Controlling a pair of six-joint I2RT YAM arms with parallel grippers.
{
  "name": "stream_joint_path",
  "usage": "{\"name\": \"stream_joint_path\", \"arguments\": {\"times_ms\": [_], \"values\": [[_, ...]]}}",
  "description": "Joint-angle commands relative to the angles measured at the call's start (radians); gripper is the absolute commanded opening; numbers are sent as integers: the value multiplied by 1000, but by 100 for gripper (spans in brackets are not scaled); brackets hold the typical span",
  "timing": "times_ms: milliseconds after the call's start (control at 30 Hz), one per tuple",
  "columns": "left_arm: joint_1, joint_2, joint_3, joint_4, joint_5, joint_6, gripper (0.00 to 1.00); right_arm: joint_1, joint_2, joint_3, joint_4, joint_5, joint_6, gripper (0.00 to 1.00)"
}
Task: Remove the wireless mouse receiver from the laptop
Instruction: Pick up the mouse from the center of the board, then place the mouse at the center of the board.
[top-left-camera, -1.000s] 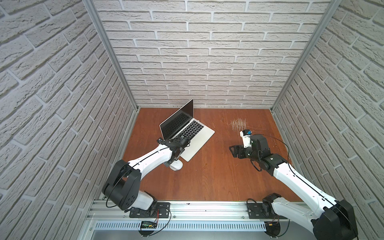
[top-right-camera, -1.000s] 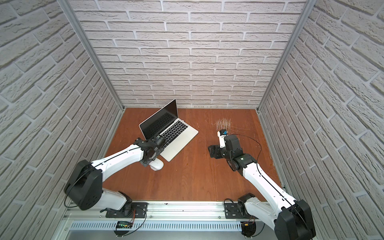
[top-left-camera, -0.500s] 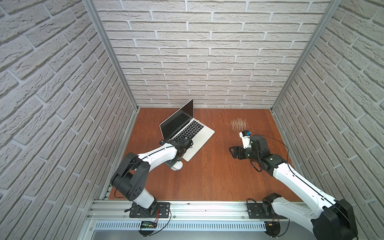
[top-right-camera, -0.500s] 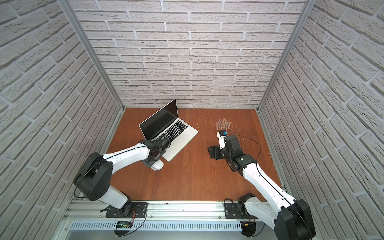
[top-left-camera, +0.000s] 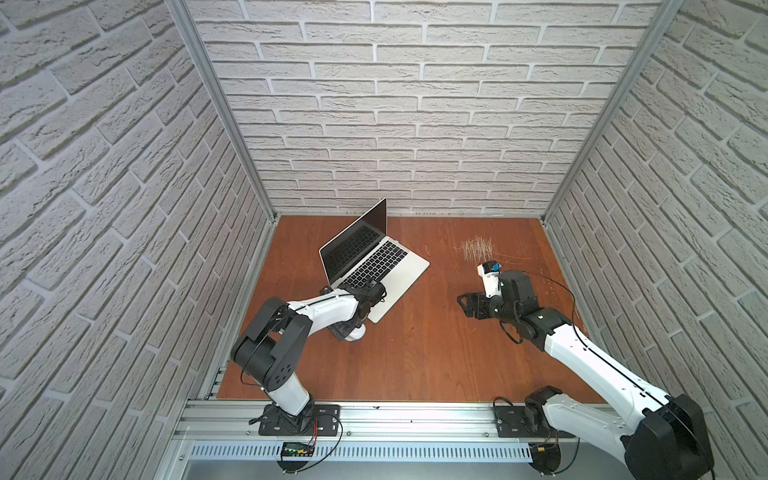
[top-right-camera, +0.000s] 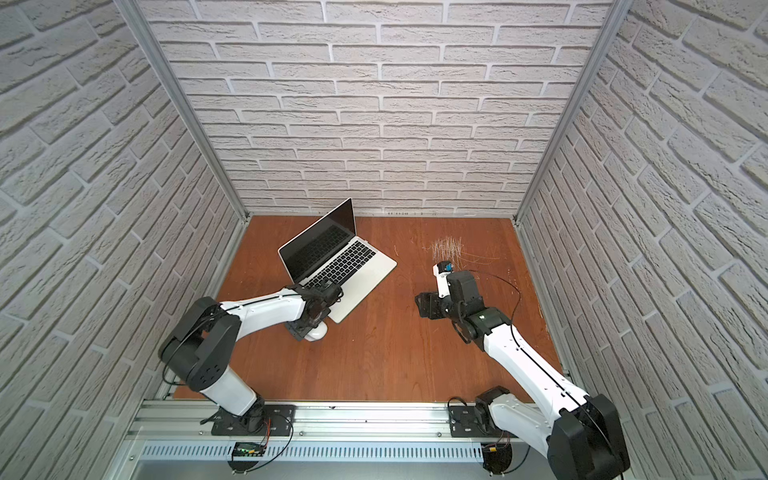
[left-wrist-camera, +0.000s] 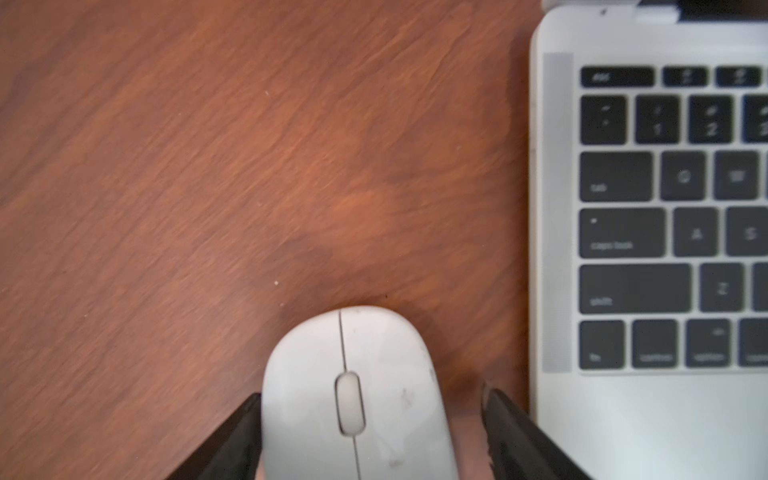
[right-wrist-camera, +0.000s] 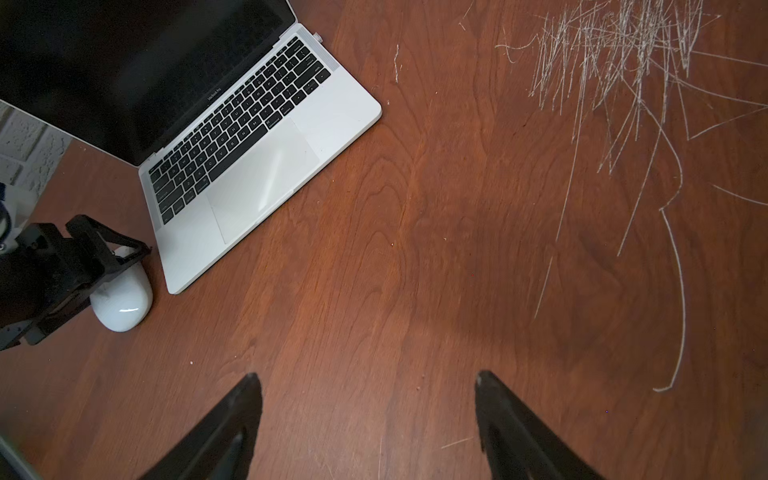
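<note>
The laptop (top-left-camera: 397, 276) (top-right-camera: 361, 272) is sitting left of centre in both top views. Its long axis is running lower left to upper right, and its open screen is facing lower right. The left gripper (left-wrist-camera: 370, 395) is straddling the white mouse (left-wrist-camera: 386, 357) with its jaws apart, not yet clenched. The right gripper (right-wrist-camera: 368, 378) is hanging released over the table (right-wrist-camera: 415, 249).

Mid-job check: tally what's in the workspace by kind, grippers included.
Laptop: 1
Mouse: 1
Small white stub at the laptop's side, possibly the receiver: 1
Grippers: 2 (left gripper, right gripper, both open)
Total: 5
</note>
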Motion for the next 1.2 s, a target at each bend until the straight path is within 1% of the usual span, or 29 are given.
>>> {"name": "stream_joint_path", "arguments": {"times_ms": [0,233,300,433,567,633,700,800,867,900,967,1067,1133,1167], "values": [[-8,22,-14,-5,-5,-4,77,12,4,-12,17,-15,4,82],[-8,24,3,-12,-21,34,57,28,14,-5,6,-19,1,81],[-8,0,12,-20,-33,57,54,33,15,-2,1,-21,1,80],[-10,-105,7,25,-45,143,47,46,10,9,-11,-35,5,80],[-21,-254,-14,115,-30,262,46,53,-8,19,-20,-75,26,80],[-23,-338,-29,181,2,333,45,53,-25,24,-23,-110,48,80],[-27,-416,-43,259,62,404,45,53,-50,19,-3,-174,90,80],[-28,-493,-60,391,147,482,44,61,-87,-10,100,-319,149,80],[-28,-526,-67,469,204,507,42,89,-106,-33,193,-408,172,80],[-30,-534,-68,501,233,513,41,112,-112,-41,225,-425,179,80],[-36,-541,-60,542,271,515,41,188,-117,-36,254,-429,148,80],[-61,-528,-30,570,282,514,41,319,-103,-11,273,-344,77,81],[-78,-513,-9,576,278,514,41,373,-82,-6,320,-261,62,82],[-84,-503,-1,575,275,512,41,389,-63,-5,348,-245,63,82]]}}
